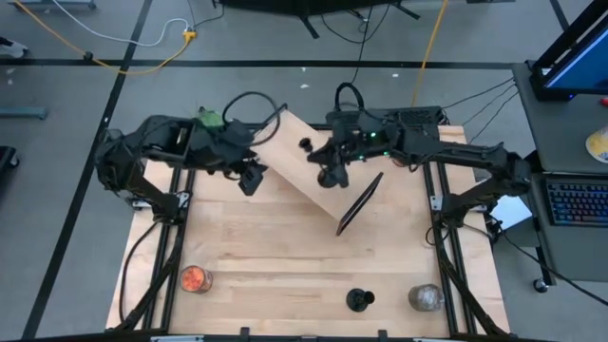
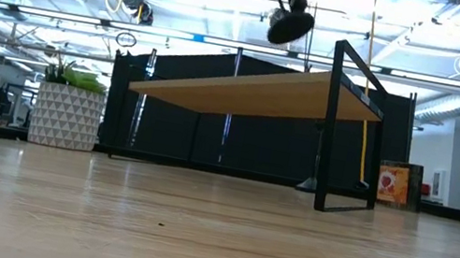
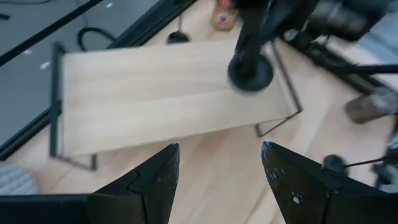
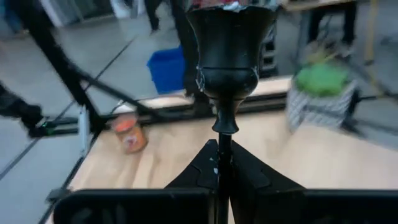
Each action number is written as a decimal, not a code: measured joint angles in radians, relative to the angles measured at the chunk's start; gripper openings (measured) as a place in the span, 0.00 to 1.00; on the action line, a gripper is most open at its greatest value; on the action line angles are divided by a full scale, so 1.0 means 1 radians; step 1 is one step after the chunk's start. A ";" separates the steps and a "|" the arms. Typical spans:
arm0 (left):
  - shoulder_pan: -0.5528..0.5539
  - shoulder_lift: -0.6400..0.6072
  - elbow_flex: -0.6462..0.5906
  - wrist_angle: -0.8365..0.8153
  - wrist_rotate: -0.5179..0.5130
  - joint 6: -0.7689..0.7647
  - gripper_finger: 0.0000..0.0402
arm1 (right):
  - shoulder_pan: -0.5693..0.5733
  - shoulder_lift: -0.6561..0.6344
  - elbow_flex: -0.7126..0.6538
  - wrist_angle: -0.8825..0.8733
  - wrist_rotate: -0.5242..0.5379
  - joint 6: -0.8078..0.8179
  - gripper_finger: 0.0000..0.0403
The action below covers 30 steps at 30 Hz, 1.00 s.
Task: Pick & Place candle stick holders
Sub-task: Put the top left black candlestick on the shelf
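Note:
A small wooden shelf (image 1: 290,169) on black frame legs stands at the table's far middle. My right gripper (image 1: 332,177) is over the shelf's top, shut on a matte-black candle stick holder (image 4: 229,56). The holder's round base (image 3: 250,71) hangs above the wood. A second holder (image 1: 306,144) stands on the table behind the shelf. A third holder (image 1: 359,300) stands on its base on the table near the front edge. My left gripper (image 1: 252,179) is open and empty beside the shelf's left end; its two fingers also show in the left wrist view (image 3: 217,152). My right gripper pinches the holder's thin stem (image 4: 224,127) between its two shut fingers, below the cup (image 4: 230,37). The cup stands above the fingers and the base (image 2: 288,25) hangs below them. The holder is about upright and clear of the shelf top.
A jar with orange contents (image 1: 195,279) stands at the near left and a greyish jar (image 1: 426,298) at the near right. The shelf's black leg frame (image 1: 359,204) sticks out toward the table's middle. Bare wood lies between the shelf and the front edge.

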 joint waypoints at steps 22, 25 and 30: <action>-0.046 0.003 -0.266 0.195 0.018 -0.049 0.58 | -0.038 -0.469 -0.714 0.637 0.320 0.005 0.01; -0.046 0.001 -0.266 0.225 0.017 -0.049 0.58 | -0.038 -0.468 -0.796 0.757 0.350 0.005 0.01; -0.046 0.002 -0.266 0.242 0.017 -0.061 0.58 | -0.039 -0.476 -0.872 0.856 0.357 0.004 0.01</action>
